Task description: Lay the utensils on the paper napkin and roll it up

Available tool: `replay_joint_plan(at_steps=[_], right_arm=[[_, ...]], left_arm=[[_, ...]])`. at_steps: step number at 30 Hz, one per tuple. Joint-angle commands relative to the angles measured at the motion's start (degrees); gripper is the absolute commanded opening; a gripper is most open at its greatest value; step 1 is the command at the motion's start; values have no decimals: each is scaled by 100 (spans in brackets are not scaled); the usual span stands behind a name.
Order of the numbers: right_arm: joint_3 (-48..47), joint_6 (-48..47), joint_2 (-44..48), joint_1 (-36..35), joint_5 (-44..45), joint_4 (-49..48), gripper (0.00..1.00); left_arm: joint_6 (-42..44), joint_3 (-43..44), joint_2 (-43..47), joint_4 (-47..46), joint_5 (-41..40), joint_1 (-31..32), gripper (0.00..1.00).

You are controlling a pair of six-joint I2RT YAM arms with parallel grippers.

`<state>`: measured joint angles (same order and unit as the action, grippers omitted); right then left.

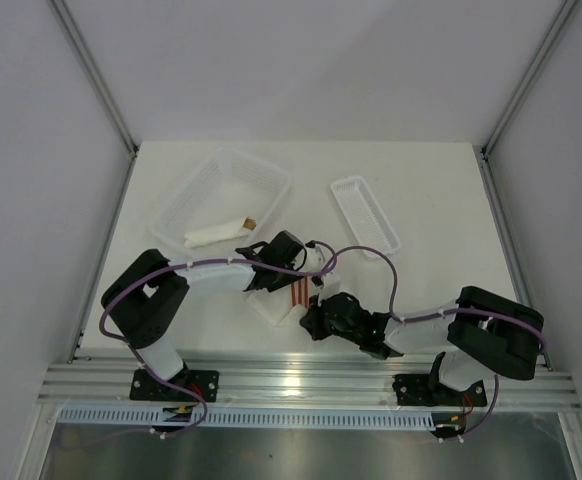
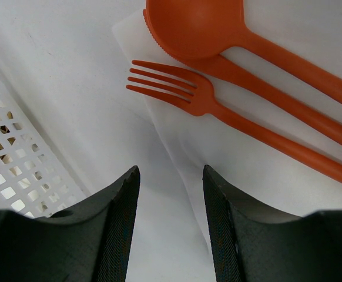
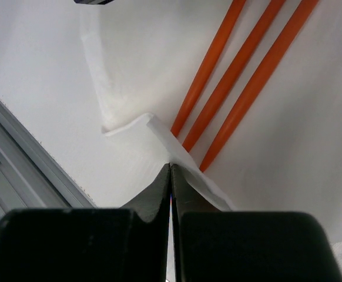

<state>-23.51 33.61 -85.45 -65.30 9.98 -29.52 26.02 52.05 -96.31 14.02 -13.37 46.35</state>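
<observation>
- Two arms of mine meet by the middle of the table's (image 1: 441,190) near edge. The left arm runs from its base at the near left corner rightward and away, elbow bent. The right arm lies low, stretched leftward along the near edge.
- My left gripper (image 2: 171,176) points down at the far end of the napkin (image 2: 218,141). My right gripper (image 3: 171,167) comes at the napkin's near end.
- The napkin (image 1: 274,306) lies just in from the near edge, about midway along it. On it the utensils (image 1: 299,292) lie side by side: the spoon (image 2: 194,26), the knife (image 2: 247,73) partly under the spoon's bowl, and the fork (image 2: 200,103), with the handles (image 3: 235,70) running toward my right gripper.
- Room is tight on the left: the basket (image 2: 6,170) stands just beside my left fingers, toward the far left corner, with a white roll (image 1: 216,232) inside.
- A narrow tray (image 1: 366,215) sits well apart, toward the far edge.
- Bare table opens to the right of the napkin, and the metal rail (image 3: 18,147) along the near edge runs close by my right gripper.
- My left jaws stand about half open and hold nothing. A side edge of the napkin shows in the gap between them.
- My right jaws are pressed fully together, and the napkin's near edge (image 3: 153,132), lifted and folded over, is pinched at their tips, right beside the handle ends.
</observation>
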Motion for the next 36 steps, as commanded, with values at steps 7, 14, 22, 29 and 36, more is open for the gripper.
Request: replay_joint_plan(at_steps=[7,14,22,29,36], right_arm=[[-189,287,-139,333,-215,-652,0],[-260,383,-349,509,-496,-651,0],[-392,524,-631,641,-717,-643,0],[-251,744,-438,676,-646,-590,0],[-286,805,-437,817,-778,-599,0]], left_arm=[[79,-90,174,-31,36,15,52],[79,-134,192,-40,9,15,52],[35,-29,376,206,115,15,53],[-36,112,587,443,255,15,54],[-36,103,1061,610,361,15,54]])
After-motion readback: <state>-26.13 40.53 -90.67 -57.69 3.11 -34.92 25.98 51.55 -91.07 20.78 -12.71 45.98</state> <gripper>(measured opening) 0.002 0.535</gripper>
